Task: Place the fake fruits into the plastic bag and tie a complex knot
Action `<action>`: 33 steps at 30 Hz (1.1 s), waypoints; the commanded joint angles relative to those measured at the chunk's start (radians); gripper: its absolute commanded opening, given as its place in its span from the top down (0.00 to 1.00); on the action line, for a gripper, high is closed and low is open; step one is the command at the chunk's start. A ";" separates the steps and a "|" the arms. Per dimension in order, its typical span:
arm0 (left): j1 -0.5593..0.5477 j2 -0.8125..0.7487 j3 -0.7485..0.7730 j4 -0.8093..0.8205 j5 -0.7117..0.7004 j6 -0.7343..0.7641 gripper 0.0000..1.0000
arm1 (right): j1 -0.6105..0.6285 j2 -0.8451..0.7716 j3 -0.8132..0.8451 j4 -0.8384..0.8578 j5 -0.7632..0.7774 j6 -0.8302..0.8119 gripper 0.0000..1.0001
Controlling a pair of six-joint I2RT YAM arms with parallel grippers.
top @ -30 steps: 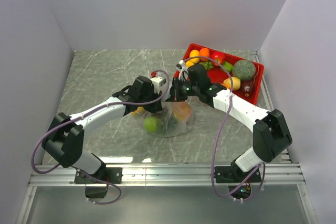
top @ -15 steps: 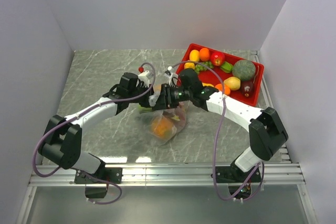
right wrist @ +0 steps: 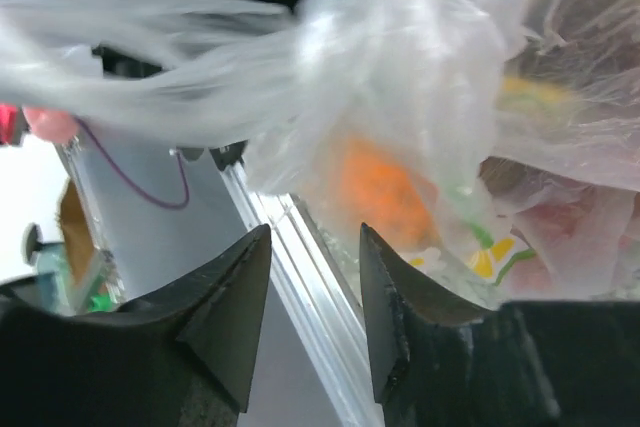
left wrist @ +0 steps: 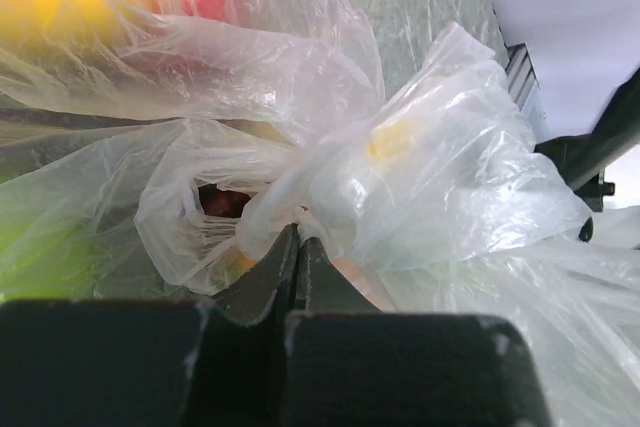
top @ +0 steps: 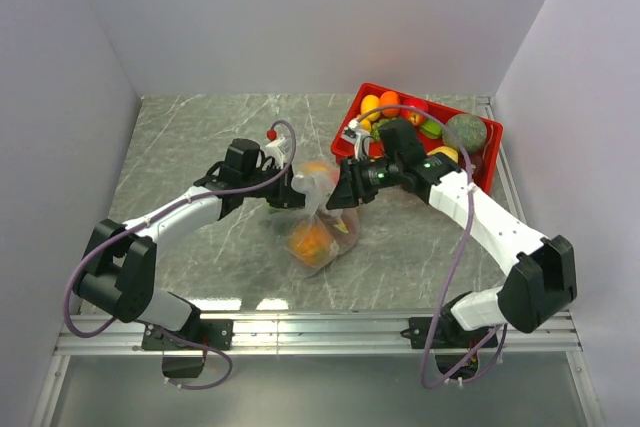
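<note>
Left wrist: left tool (left wrist: 298, 239) clamped on the plastic bag (left wrist: 440, 177) — right tool (right wrist: 313, 239) apart.

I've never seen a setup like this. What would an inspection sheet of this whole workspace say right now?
Surface: grey marbled table.
Job's things: plastic bag mid-table with fake fruits inside; its neck is bunched between the grippers, and I cannot tell whether it is knotted.
Clutter: red tray at far right, holding more fruit.
Grippers: left gripper shut on the bag's film; right gripper open, beside the bag.
Cables: purple cables looped along both arms.
Surroundings: plain white walls; metal rail at the near edge.
</note>
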 commanded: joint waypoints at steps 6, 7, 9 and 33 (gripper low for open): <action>0.002 -0.017 0.003 0.023 0.070 0.004 1.00 | -0.121 0.016 -0.041 0.145 0.020 0.092 0.90; 0.001 -0.016 0.000 0.026 0.070 0.000 1.00 | -0.120 0.048 -0.039 0.161 0.026 0.115 0.92; 0.002 -0.011 0.000 0.025 0.073 0.003 1.00 | -0.105 0.079 -0.036 0.208 0.041 0.137 0.93; 0.007 -0.002 -0.102 0.489 0.524 -0.289 1.00 | 0.103 0.343 0.093 0.395 -0.023 0.316 0.36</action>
